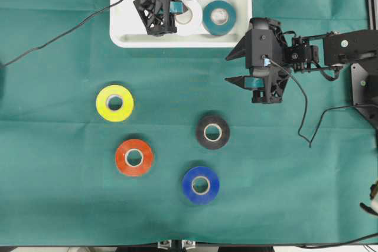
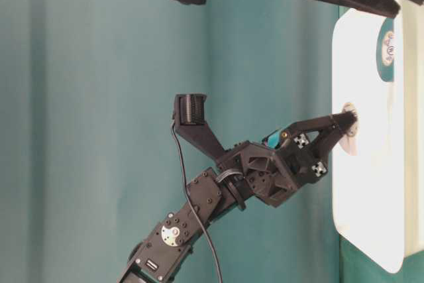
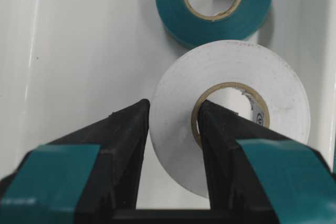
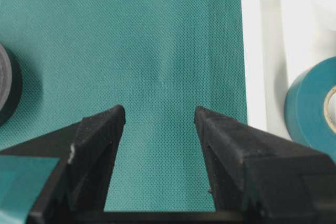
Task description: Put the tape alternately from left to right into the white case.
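The white case (image 1: 127,28) lies at the table's far edge. Inside it, the teal tape (image 1: 218,17) lies flat. Beside it is the white tape (image 1: 192,17), with my left gripper (image 1: 177,19) shut on it. In the left wrist view one finger (image 3: 220,129) is inside the core and the other is outside the wall of the white roll (image 3: 231,64), with the teal roll (image 3: 173,3) just beyond. My right gripper (image 1: 227,68) hovers open and empty over the cloth, right of the case. The yellow (image 1: 114,103), orange-red (image 1: 134,157), black (image 1: 212,132) and blue (image 1: 201,185) rolls lie on the cloth.
A green cloth (image 1: 59,146) covers the table. Cables trail across it at the top left (image 1: 59,33) and at the right (image 1: 304,116). In the right wrist view the case rim (image 4: 254,51) stands right of the open gripper (image 4: 160,114), and the black roll's edge (image 4: 8,87) is at its left.
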You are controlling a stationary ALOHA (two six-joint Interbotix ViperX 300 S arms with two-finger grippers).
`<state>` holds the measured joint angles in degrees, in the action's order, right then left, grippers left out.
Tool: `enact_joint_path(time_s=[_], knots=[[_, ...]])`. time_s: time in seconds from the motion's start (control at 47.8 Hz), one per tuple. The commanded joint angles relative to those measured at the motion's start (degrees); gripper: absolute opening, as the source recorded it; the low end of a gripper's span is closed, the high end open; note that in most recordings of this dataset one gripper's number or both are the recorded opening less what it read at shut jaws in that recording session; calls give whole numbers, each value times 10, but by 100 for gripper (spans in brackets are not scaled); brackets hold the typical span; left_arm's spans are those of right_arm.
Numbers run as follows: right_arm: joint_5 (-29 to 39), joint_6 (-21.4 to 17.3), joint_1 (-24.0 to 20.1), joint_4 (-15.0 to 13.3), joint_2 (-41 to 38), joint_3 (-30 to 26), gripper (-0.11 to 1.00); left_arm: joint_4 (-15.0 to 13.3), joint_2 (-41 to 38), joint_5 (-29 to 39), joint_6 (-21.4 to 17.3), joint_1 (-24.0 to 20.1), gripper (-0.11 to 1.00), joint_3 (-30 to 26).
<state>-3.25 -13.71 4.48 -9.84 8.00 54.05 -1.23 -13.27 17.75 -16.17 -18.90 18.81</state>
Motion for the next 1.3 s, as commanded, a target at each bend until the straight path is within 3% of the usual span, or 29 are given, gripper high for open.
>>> enact_joint_path(time_s=[0.0,0.105,0.356,0.837,1.276], knots=[[-5,0,-1,-1,5,-4,66,1,12,-3,2,2,-1,-12],[-5,0,-1,-1,5,-4,66,1,13,-3,3,2,14,-11],[-5,0,-1,-1,5,-4,66,1,15,-2,3,4,83,-1],[-5,0,-1,-1,5,-4,66,0,18,-2,4,11,82,1],[-5,-2,-1,-1,5,-5,66,-2,64,-2,15,97,81,45]])
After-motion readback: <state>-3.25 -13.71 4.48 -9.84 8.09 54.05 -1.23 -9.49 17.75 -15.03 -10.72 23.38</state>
